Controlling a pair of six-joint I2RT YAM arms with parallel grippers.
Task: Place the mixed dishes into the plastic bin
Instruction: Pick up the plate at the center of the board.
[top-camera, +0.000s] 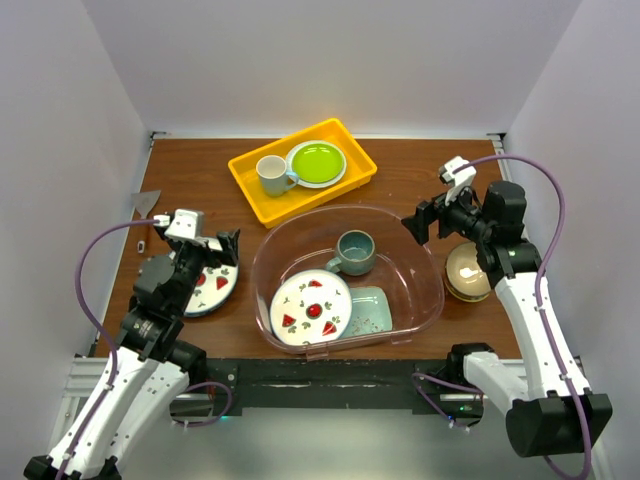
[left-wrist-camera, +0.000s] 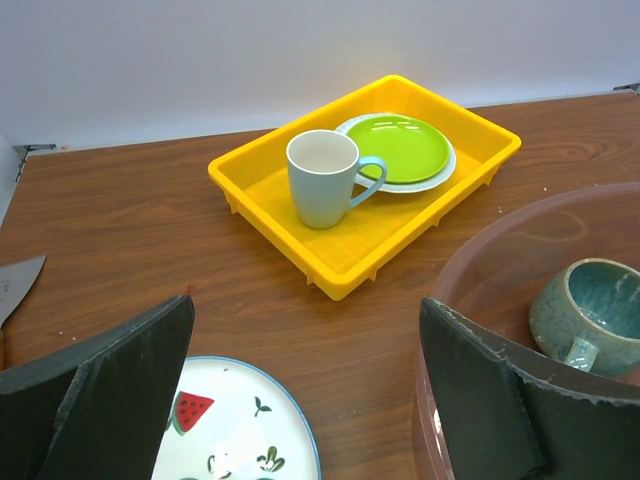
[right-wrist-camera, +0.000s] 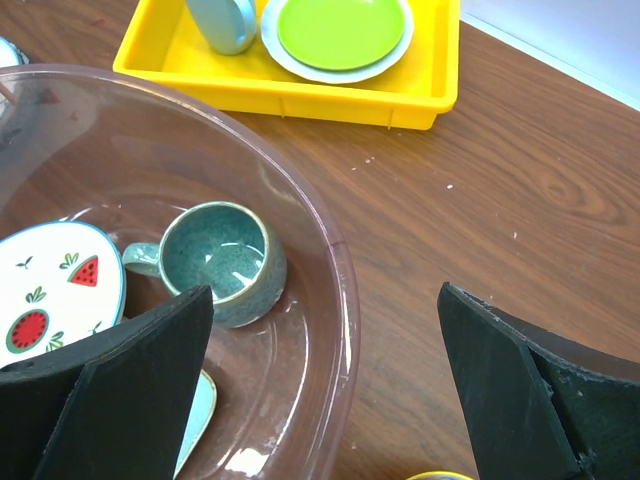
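Note:
The plastic bin (top-camera: 425, 300) sits mid-table and holds a teal mug (top-camera: 355, 252), a white plate with watermelon motifs (top-camera: 311, 307) and a mint-green tray (top-camera: 372, 310). Left of the bin, a second watermelon plate (top-camera: 212, 288) with a blue rim lies on the table. My left gripper (top-camera: 218, 250) hovers open high above the table, and its wrist view shows the plate (left-wrist-camera: 235, 425) between the fingers. A tan bowl (top-camera: 467, 270) stands right of the bin. My right gripper (top-camera: 425, 222) hangs open over the bin's right rim (right-wrist-camera: 340, 270), beside the mug (right-wrist-camera: 215, 258).
A yellow tray (top-camera: 250, 185) at the back holds a white mug (top-camera: 272, 175) and a lime-green plate (top-camera: 317, 162). A grey pointed piece (top-camera: 148, 203) lies at the table's left edge. White walls close in on three sides.

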